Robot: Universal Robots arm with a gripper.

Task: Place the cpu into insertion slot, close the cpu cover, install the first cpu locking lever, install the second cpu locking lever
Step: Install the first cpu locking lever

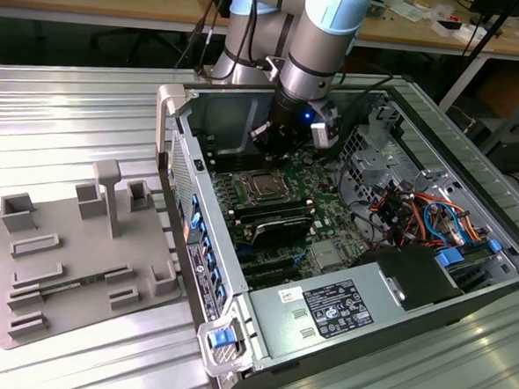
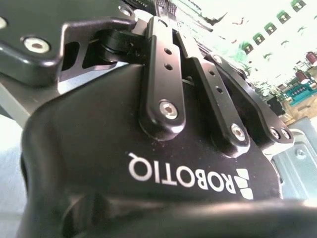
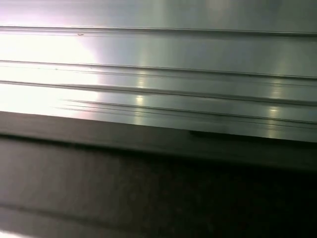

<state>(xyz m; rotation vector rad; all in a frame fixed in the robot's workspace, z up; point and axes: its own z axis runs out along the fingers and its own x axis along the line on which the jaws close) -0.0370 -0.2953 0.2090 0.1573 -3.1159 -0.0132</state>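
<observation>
There is one open computer case [image 1: 345, 244] and one grey fixture plate [image 1: 70, 262]. One robot arm [image 1: 322, 40] is above.

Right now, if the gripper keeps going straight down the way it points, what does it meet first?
Most likely the green circuit board behind the insertion slot, toward the case's rear wall. The gripper hangs above that area inside the open computer case. Depth is unclear, so it may instead land on the slot's rear edge.

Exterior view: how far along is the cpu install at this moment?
Apparently done: the cpu lies in the insertion slot, and the cpu cover seems to be down around it. In hand: the gripper hangs just beyond the slot, inside the open computer case; I cannot tell if it grips anything. Left: possibly both locking levers, whose state is too small to judge.
</observation>
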